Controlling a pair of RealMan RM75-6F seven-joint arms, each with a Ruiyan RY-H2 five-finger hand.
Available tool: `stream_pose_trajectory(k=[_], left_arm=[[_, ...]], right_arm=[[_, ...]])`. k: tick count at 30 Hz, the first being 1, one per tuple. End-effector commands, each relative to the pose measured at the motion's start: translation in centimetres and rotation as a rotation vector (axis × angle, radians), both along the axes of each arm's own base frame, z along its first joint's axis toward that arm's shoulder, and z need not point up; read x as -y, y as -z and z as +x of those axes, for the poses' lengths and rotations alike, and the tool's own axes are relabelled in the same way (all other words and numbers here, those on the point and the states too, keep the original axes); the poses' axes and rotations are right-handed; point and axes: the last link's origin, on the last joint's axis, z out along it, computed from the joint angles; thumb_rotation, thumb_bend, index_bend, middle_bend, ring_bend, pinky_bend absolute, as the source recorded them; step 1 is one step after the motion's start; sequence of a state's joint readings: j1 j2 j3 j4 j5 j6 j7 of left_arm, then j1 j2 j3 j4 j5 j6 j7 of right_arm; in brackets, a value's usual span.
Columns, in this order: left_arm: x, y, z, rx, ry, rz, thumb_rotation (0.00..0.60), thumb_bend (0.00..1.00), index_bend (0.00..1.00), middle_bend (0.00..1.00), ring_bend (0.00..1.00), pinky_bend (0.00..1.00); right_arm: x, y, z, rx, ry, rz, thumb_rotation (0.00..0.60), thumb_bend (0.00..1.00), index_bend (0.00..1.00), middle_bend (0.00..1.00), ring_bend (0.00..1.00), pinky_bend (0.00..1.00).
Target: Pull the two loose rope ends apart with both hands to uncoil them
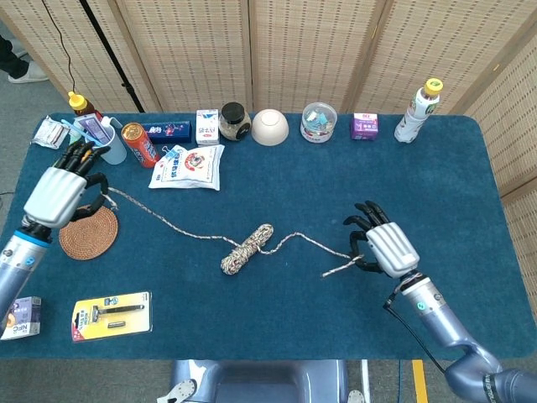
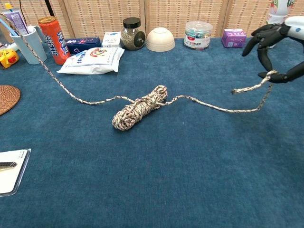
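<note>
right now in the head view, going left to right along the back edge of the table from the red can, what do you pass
red can → blue box → small white carton → dark-lidded jar → upturned white bowl → clear round tub → purple box → yellow-capped bottle
</note>
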State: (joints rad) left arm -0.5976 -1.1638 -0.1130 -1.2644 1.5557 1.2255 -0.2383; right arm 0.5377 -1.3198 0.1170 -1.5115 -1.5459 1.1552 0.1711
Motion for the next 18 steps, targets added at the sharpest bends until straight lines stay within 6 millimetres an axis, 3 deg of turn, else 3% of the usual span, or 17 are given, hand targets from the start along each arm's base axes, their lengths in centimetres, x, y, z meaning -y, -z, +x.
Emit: stream_pose_trajectory(k=[1, 4, 7, 12, 14, 18], left_arm=[[0.0, 1.6, 1.7, -0.005, 0.034, -0.033, 0.600, 0.43, 0.67, 0.13, 0.00, 0.00], [0.3, 3.1, 2.9, -0.008, 0.046, -0.068, 0.600, 0.43, 0.64, 0.13, 0.00, 0.00], [0.8, 4.2, 3.6, -0.005, 0.036, -0.108, 0.600, 0.41, 0.49, 0.10, 0.00, 0.00], [1.6, 5.3, 4.8, -0.045, 0.014, -0.163, 0.600, 0.21, 0.05, 0.00, 0.00, 0.00], [1.7, 5.3, 5.1, -0.048, -0.008, -0.174, 0.600, 0.15, 0.00, 0.00, 0.00, 0.00], [1.9, 4.7, 5.1, -0.045, -0.051, -0.179, 0.600, 0.07, 0.00, 0.00, 0.00, 0.00]], right_arm=[[0.3, 0.6, 1.6, 0.000, -0.025, 0.018, 0.600, 0.39, 0.61, 0.25, 0.09, 0.00], [0.4, 1.2, 2.9, -0.001, -0.043, 0.040, 0.600, 0.39, 0.52, 0.19, 0.06, 0.00], [0.5, 1.7, 3.6, -0.006, -0.046, 0.057, 0.600, 0.39, 0.37, 0.09, 0.01, 0.00], [0.6, 1.9, 4.1, -0.024, -0.054, 0.056, 0.593, 0.39, 0.05, 0.00, 0.00, 0.00], [0.6, 1.6, 4.0, -0.033, -0.049, 0.045, 0.543, 0.39, 0.00, 0.00, 0.00, 0.00], [0.5, 1.1, 3.3, -0.046, -0.035, 0.027, 0.342, 0.38, 0.00, 0.00, 0.00, 0.00]])
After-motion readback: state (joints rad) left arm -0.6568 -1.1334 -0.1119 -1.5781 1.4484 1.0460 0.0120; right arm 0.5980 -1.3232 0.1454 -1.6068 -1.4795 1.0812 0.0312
